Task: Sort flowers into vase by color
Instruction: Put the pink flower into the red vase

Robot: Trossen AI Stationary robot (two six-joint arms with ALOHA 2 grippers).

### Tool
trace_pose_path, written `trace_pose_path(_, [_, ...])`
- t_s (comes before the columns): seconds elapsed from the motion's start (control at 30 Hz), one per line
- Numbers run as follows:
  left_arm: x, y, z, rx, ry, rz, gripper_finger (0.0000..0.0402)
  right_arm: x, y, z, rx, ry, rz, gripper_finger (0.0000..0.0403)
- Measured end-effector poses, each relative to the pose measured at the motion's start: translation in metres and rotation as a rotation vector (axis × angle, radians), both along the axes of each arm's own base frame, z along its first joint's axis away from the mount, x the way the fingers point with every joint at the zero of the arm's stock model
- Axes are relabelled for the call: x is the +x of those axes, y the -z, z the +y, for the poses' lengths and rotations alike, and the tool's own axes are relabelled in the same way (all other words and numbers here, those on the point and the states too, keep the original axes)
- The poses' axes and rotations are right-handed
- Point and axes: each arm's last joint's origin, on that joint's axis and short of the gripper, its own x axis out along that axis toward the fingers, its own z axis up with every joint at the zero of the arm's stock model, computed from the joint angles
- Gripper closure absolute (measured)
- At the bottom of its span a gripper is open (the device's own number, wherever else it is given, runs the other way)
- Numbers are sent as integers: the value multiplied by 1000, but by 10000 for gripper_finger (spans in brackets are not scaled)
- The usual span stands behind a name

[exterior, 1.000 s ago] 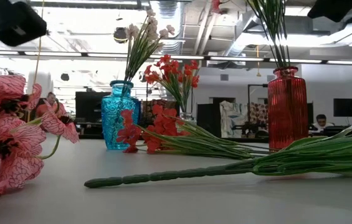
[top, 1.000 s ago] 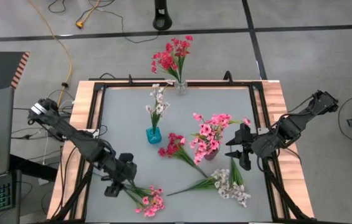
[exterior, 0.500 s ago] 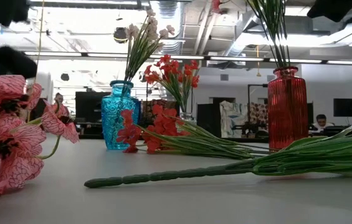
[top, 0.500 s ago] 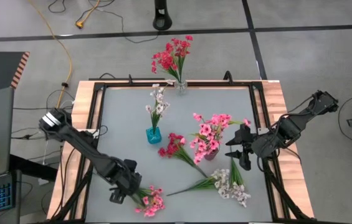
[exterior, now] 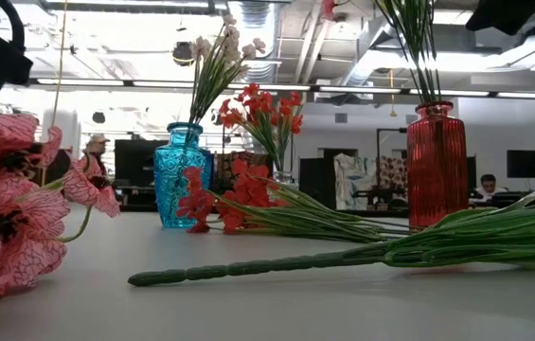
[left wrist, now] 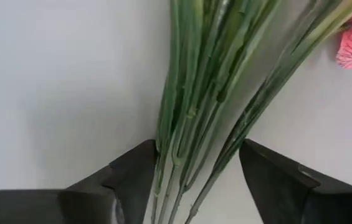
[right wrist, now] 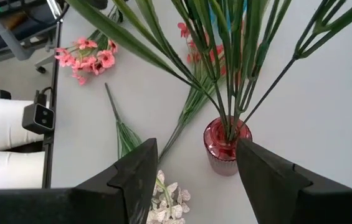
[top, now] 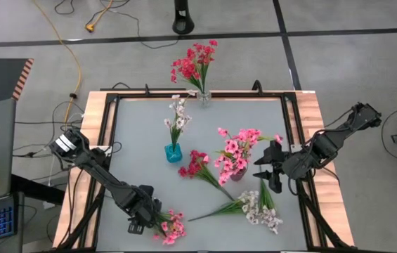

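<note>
A pink sprig lies near the table's near left corner, its green stems flat on the table. My left gripper points down over those stems, open, one finger on each side of the bundle; I see no touch. My right gripper hangs open at the right, beside the red vase that holds pink flowers. A red sprig and a white sprig lie on the table. A white sprig stands in the blue vase.
A clear vase with red flowers stands at the far edge. In the low view the white sprig's stem lies across the front, with pink blossoms at the left. Black rails frame the table.
My left gripper has come down and toward the table's near edge, onto the pink sprig's stem end, and has tipped to point straight down. Its fingers have stayed open. The sprig has not moved.
</note>
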Motion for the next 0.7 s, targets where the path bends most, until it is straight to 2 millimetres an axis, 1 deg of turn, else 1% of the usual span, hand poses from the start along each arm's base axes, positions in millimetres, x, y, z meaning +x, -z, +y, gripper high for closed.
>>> trace_pose_path(0.1, [1,-1,0,16,-22,-8,211,3,3,2,-11,0,17,159])
trace_pose_path(0.37, [2,-1,1,38,-71,-9,345,13,13,8,-40,0,62,159])
trace_pose_path(0.47, [2,-1,1,34,-72,-13,387,16,16,10,-50,0,76,159])
trace_pose_path(0.53, [3,-1,1,29,-80,-16,393,17,17,11,-53,0,82,159])
trace_pose_path(0.7, [6,-3,3,23,-95,-9,392,19,19,13,-58,0,90,159])
